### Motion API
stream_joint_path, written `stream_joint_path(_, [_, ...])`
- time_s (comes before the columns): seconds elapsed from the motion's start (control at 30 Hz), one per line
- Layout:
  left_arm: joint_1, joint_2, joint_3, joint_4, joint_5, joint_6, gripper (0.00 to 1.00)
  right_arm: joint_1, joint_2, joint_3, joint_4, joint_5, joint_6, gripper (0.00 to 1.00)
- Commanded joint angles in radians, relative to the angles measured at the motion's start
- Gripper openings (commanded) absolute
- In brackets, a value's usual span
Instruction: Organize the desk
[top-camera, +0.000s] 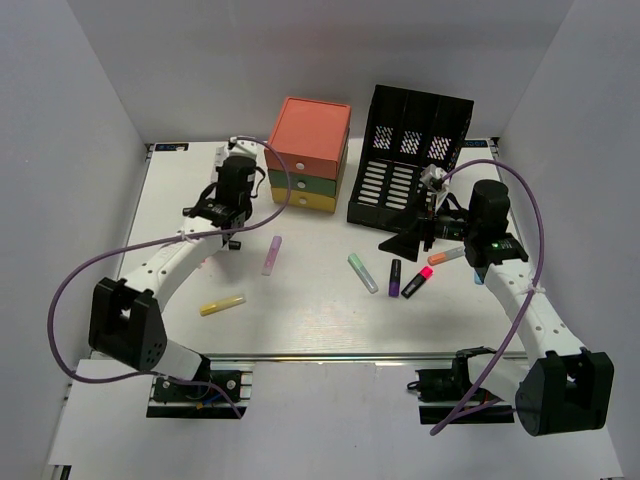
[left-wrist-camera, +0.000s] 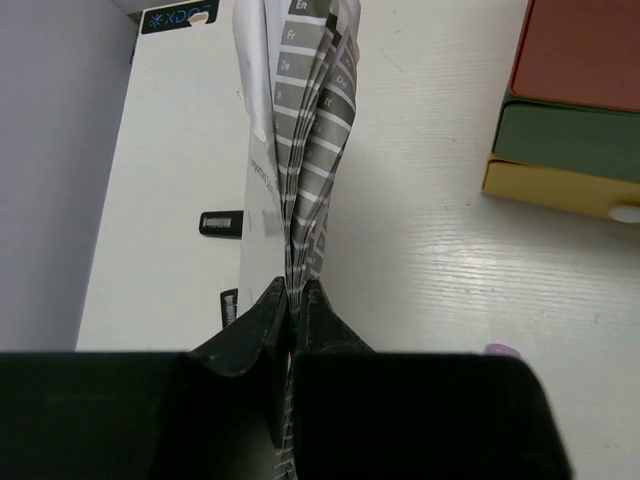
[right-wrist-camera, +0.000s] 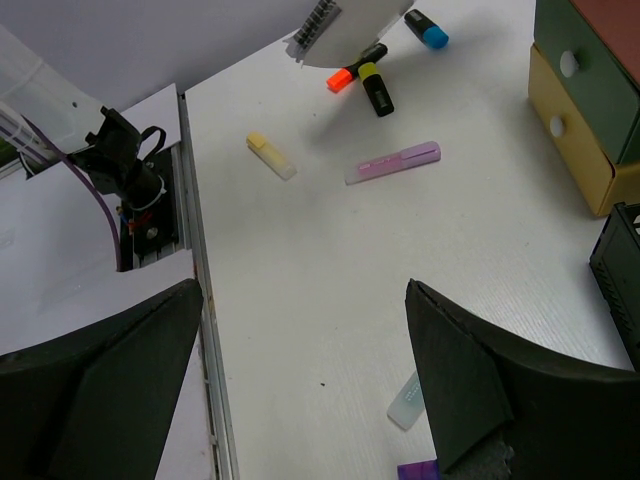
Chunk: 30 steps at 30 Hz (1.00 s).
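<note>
My left gripper (left-wrist-camera: 295, 297) is clamped on a paper sheaf (left-wrist-camera: 310, 130), which I judge light, floppy and best pinched where its leaves meet; my right gripper (right-wrist-camera: 303, 300) gapes empty; the rigid, fixed tabletop (top-camera: 300, 325) spreads beneath both.

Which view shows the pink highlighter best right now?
Right wrist: the pink highlighter lies whole and unobstructed on the desk. Top external shows it whole but smaller; left wrist catches only a sliver of one end.
</note>
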Motion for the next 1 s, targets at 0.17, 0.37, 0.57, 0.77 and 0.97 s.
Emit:
stream_joint_path(0.17, [-0.005,-0.23,0.121,-0.189,0.153,-0.154,0.0,-0.004,-0.001,0.013,-0.021,-0.01,-0.035,0.87])
stream_joint_path(0.37, [-0.005,-0.352,0.216,-0.39,0.353,-0.256,0.0,0.015,0.031,0.028,-0.066,-0.005,-0.052,0.78])
stream_joint_path(0.57, [-0.005,-0.456,0.222,-0.48,0.593,-0.355,0.0,0.056,0.045,0.024,-0.044,-0.022,-0.017,0.58])
stream_joint_path(0.77, [-0.005,-0.485,0.243,-0.5,0.797,-0.464,0.0,0.084,0.077,-0.005,0.078,-0.093,0.12,0.73])
stream_joint_path(0.97, [-0.005,-0.481,0.251,-0.409,1.084,-0.602,0.0,0.131,0.175,-0.128,0.633,-0.194,0.521,0.89])
